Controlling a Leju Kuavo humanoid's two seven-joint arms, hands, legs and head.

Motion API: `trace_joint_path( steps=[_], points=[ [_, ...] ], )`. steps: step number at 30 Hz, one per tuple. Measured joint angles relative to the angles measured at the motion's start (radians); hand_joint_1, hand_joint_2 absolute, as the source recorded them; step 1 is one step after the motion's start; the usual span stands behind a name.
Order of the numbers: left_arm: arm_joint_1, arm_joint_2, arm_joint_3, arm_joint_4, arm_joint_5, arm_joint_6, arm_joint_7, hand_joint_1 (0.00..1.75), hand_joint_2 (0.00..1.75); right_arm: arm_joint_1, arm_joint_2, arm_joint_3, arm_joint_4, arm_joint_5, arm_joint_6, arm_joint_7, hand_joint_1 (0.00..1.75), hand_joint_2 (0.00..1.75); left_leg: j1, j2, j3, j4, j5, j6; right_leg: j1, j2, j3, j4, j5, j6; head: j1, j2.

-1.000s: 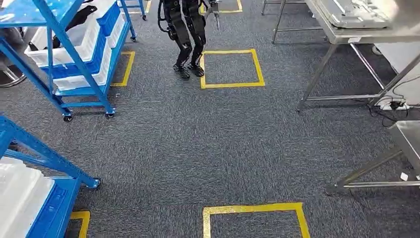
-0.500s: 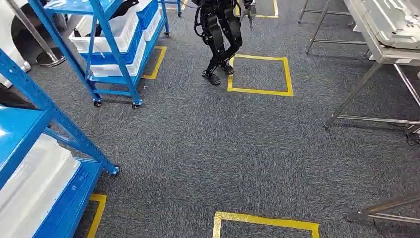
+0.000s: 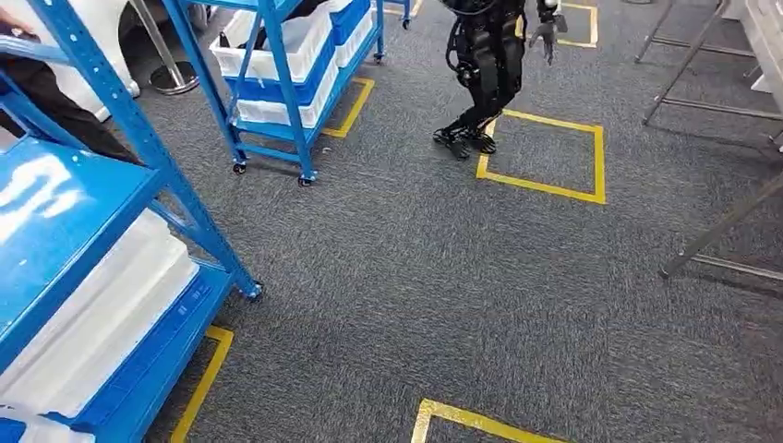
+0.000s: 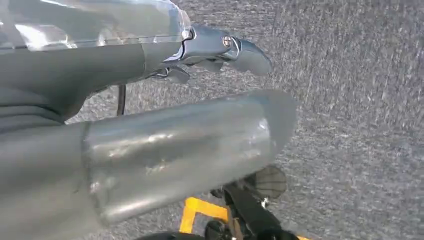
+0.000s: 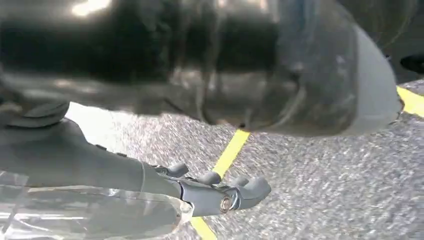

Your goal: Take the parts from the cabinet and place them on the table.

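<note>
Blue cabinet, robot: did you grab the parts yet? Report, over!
Left hand empty, right hand empty. Blue cabinet near on the left, nothing taken yet. Another robot ahead on the carpet.

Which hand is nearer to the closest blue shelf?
Left, probably. The blue shelf stands on the robot's left; the left hand hangs over the carpet on that side, the right hand on the other.

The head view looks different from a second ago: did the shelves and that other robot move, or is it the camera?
The camera moved: the robot is turning left, so everything slid right in the picture. The near blue metal shelf cart with white plastic trays now takes up more of the left, and the steel tables have nearly left the right edge. The black humanoid robot stays beside the yellow taped floor square. Nothing was picked up.
</note>
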Motion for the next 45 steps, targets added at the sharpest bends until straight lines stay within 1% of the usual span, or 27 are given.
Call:
trace_joint_path(
  steps=[3, 4, 6, 8, 9, 11, 13, 14, 18, 19, 20, 21, 23, 24, 26, 28, 29, 33, 34, 36, 38, 39, 40, 42, 43, 44, 45],
  points=[
    [0.005, 0.002, 0.0, 0.0, 0.0, 0.0, 0.0, 0.0, 0.0, -0.012, 0.001, 0.0, 0.0, 0.0, 0.0, 0.0, 0.0, 0.0, -0.001, -0.022, 0.002, -0.007, 0.003, 0.021, -0.008, -0.014, 0.009, -0.003, -0.005, 0.017, 0.0, 0.0],
    [0.005, 0.002, 0.0, 0.0, 0.0, 0.0, 0.0, 0.0, 0.0, -0.011, 0.001, 0.0, 0.0, 0.0, 0.0, 0.002, 0.0, 0.0, 0.001, -0.031, 0.002, -0.011, 0.007, 0.028, -0.013, 0.027, 0.005, 0.018, -0.024, 0.022, 0.001, 0.0],
    [0.002, 0.002, 0.0, 0.001, 0.0, 0.0, 0.001, 0.0, 0.0, -0.006, 0.001, 0.0, 0.0, 0.0, 0.0, 0.002, 0.0, 0.0, -0.001, -0.045, 0.0, -0.011, 0.008, 0.038, -0.013, 0.08, -0.063, 0.156, -0.107, 0.02, 0.002, 0.0],
    [0.002, 0.003, 0.0, 0.001, 0.0, 0.0, 0.001, 0.0, 0.0, -0.004, 0.002, 0.0, 0.001, 0.0, 0.0, 0.003, 0.0, 0.0, -0.01, -0.066, 0.0, -0.01, 0.007, 0.042, -0.012, 0.088, -0.143, 0.31, -0.157, 0.017, 0.002, 0.0],
    [0.002, 0.003, 0.0, 0.001, 0.0, 0.0, 0.001, 0.0, 0.0, -0.003, 0.002, 0.0, 0.002, 0.0, 0.0, 0.004, 0.0, 0.0, -0.014, -0.078, 0.001, -0.01, 0.006, 0.043, -0.012, 0.088, -0.16, 0.331, -0.148, 0.013, 0.002, 0.0],
    [0.002, 0.003, 0.0, 0.001, 0.0, 0.0, 0.001, 0.0, 0.0, -0.002, 0.002, 0.0, 0.002, 0.0, 0.0, 0.005, 0.0, 0.0, -0.02, -0.107, 0.007, -0.009, 0.005, 0.045, -0.005, 0.094, -0.124, 0.229, -0.061, -0.003, 0.001, 0.0],
    [0.001, 0.001, 0.0, 0.002, 0.0, 0.0, 0.001, 0.0, 0.0, 0.0, 0.001, 0.0, 0.002, 0.0, 0.0, 0.005, 0.0, 0.0, -0.019, -0.131, 0.011, -0.009, 0.004, 0.044, 0.007, 0.145, -0.048, 0.043, 0.034, -0.023, 0.002, 0.0],
    [-0.001, -0.001, 0.0, 0.003, 0.0, 0.0, 0.001, 0.0, 0.0, 0.001, -0.002, 0.0, 0.002, 0.0, 0.0, 0.005, 0.0, 0.0, -0.021, -0.139, 0.007, -0.008, 0.003, 0.041, 0.009, 0.175, -0.039, 0.023, 0.019, -0.03, 0.001, 0.0],
    [0.005, 0.0, 0.0, 0.003, -0.002, 0.0, 0.001, 0.0, 0.0, -0.009, -0.002, 0.001, 0.002, 0.003, 0.003, 0.006, 0.0, 0.0, -0.019, -0.179, -0.003, -0.015, 0.009, 0.018, 0.009, 0.131, -0.031, 0.002, 0.028, -0.038, 0.001, 0.0],
    [0.004, 0.004, 0.0, 0.004, -0.002, 0.001, 0.001, 0.0, 0.0, -0.009, 0.0, 0.002, 0.002, 0.003, 0.005, 0.006, 0.0, 0.0, -0.018, -0.149, -0.002, 0.001, -0.003, 0.019, 0.002, 0.112, -0.022, -0.013, 0.035, -0.039, 0.001, 0.0],
    [0.002, 0.004, 0.0, 0.004, -0.002, 0.001, 0.001, 0.0, 0.0, -0.004, 0.0, 0.002, 0.002, 0.003, 0.005, 0.006, 0.0, 0.0, -0.022, -0.099, -0.021, 0.039, -0.033, 0.015, 0.003, 0.103, -0.017, -0.022, 0.035, -0.046, 0.0, 0.0],
    [0.0, 0.004, 0.0, 0.004, -0.002, 0.001, 0.001, 0.0, 0.0, -0.002, 0.0, 0.001, 0.002, 0.003, 0.005, 0.006, 0.0, 0.0, -0.019, -0.072, -0.056, 0.109, -0.074, 0.009, 0.004, 0.088, -0.016, -0.023, 0.035, -0.047, 0.0, 0.0],
    [-0.003, 0.004, 0.0, 0.005, -0.002, 0.002, 0.002, 0.0, 0.0, 0.0, 0.0, 0.002, 0.003, 0.003, 0.006, 0.007, 0.0, 0.0, -0.012, -0.056, -0.131, 0.258, -0.138, -0.001, 0.005, 0.058, -0.015, -0.022, 0.031, -0.049, 0.0, 0.0],
    [-0.002, 0.004, 0.0, 0.005, -0.002, 0.001, 0.003, 0.0, 0.0, -0.001, 0.0, 0.002, 0.003, 0.003, 0.008, 0.008, 0.0, 0.0, -0.008, -0.053, -0.149, 0.295, -0.141, -0.006, 0.004, 0.045, -0.015, -0.021, 0.029, -0.047, 0.0, 0.0],
    [0.002, 0.006, 0.0, 0.005, -0.002, 0.002, 0.004, 0.0, 0.0, -0.002, 0.002, 0.002, 0.003, 0.003, 0.009, 0.008, 0.0, 0.0, -0.001, -0.044, -0.111, 0.219, -0.079, -0.015, 0.0, 0.022, -0.013, -0.015, 0.023, -0.041, 0.0, 0.0],
    [0.001, 0.009, 0.0, 0.006, -0.002, 0.002, 0.004, 0.0, 0.0, -0.003, 0.003, 0.002, 0.003, 0.003, 0.011, 0.008, 0.0, 0.0, 0.003, -0.002, -0.011, 0.03, 0.006, -0.019, -0.004, 0.0, -0.008, -0.002, 0.01, -0.03, 0.0, 0.0],
    [-0.002, 0.009, 0.0, 0.008, -0.002, 0.003, 0.004, 0.0, 0.0, -0.002, 0.002, 0.001, 0.003, 0.004, 0.011, 0.008, 0.0, 0.0, -0.004, 0.029, 0.003, 0.002, -0.007, -0.013, 0.002, -0.008, -0.01, 0.003, 0.003, -0.021, 0.0, 0.0],
    [0.003, 0.011, 0.0, 0.009, -0.002, 0.003, 0.004, 0.0, 0.0, -0.013, 0.003, 0.002, 0.003, 0.005, 0.011, 0.008, 0.0, 0.0, -0.009, -0.013, -0.005, -0.003, 0.001, 0.014, 0.001, -0.037, 0.002, 0.005, -0.002, -0.002, 0.0, 0.0],
    [0.003, 0.011, 0.0, 0.009, -0.002, 0.003, 0.004, 0.0, 0.0, -0.014, 0.003, 0.002, 0.003, 0.006, 0.011, 0.008, 0.0, 0.0, -0.001, -0.025, 0.007, -0.013, 0.008, 0.025, -0.006, -0.023, 0.003, 0.013, -0.013, 0.006, 0.0, 0.0],
    [0.001, 0.011, 0.0, 0.01, -0.002, 0.003, 0.004, 0.0, 0.0, -0.01, 0.003, 0.002, 0.003, 0.009, 0.012, 0.008, 0.0, 0.0, -0.001, -0.039, 0.004, -0.013, 0.011, 0.034, -0.009, 0.062, -0.038, 0.107, -0.08, 0.009, 0.001, 0.0],
    [-0.003, 0.012, 0.0, 0.01, -0.002, 0.006, 0.004, 0.0, 0.0, -0.008, 0.003, 0.002, 0.003, 0.012, 0.015, 0.008, 0.0, 0.0, -0.004, -0.061, 0.0, -0.012, 0.012, 0.037, -0.009, 0.086, -0.119, 0.27, -0.152, 0.011, 0.002, 0.0],
    [-0.003, 0.013, 0.0, 0.01, -0.002, 0.007, 0.004, 0.0, 0.0, -0.007, 0.003, 0.002, 0.004, 0.014, 0.019, 0.008, 0.0, 0.0, -0.005, -0.076, -0.001, -0.011, 0.012, 0.037, -0.009, 0.088, -0.148, 0.324, -0.159, 0.011, 0.002, 0.0],
    [-0.002, 0.013, 0.0, 0.01, -0.002, 0.007, 0.004, 0.0, 0.0, -0.006, 0.003, 0.002, 0.004, 0.016, 0.019, 0.008, 0.0, 0.0, -0.006, -0.089, 0.0, -0.011, 0.012, 0.037, -0.009, 0.089, -0.152, 0.322, -0.139, 0.009, 0.001, 0.0],
    [-0.002, 0.014, 0.0, 0.011, -0.002, 0.008, 0.004, 0.0, 0.0, -0.005, 0.003, 0.002, 0.004, 0.017, 0.02, 0.008, 0.0, 0.0, -0.006, -0.118, 0.005, -0.009, 0.011, 0.035, -0.009, 0.097, -0.102, 0.196, -0.046, 0.002, 0.002, 0.0],
    [-0.002, 0.014, 0.0, 0.011, -0.002, 0.008, 0.004, 0.0, 0.0, -0.005, 0.003, 0.002, 0.004, 0.017, 0.02, 0.008, 0.0, 0.0, -0.006, -0.132, 0.006, -0.008, 0.011, 0.033, -0.009, 0.12, -0.064, 0.105, 0.003, -0.003, 0.002, 0.0],
    [-0.002, 0.013, 0.0, 0.012, -0.002, 0.008, 0.004, 0.0, 0.0, -0.003, 0.003, 0.002, 0.005, 0.018, 0.021, 0.008, 0.0, 0.0, -0.003, -0.143, 0.003, -0.008, 0.011, 0.031, -0.009, 0.182, -0.037, 0.034, 0.018, -0.01, 0.002, 0.0],
    [-0.005, 0.014, 0.0, 0.013, -0.002, 0.009, 0.004, 0.0, 0.0, -0.002, 0.003, 0.002, 0.005, 0.018, 0.022, 0.008, 0.0, 0.0, -0.009, -0.153, -0.002, -0.001, 0.009, 0.022, -0.01, 0.191, -0.033, 0.019, 0.016, -0.009, 0.001, 0.0]
  ],
)
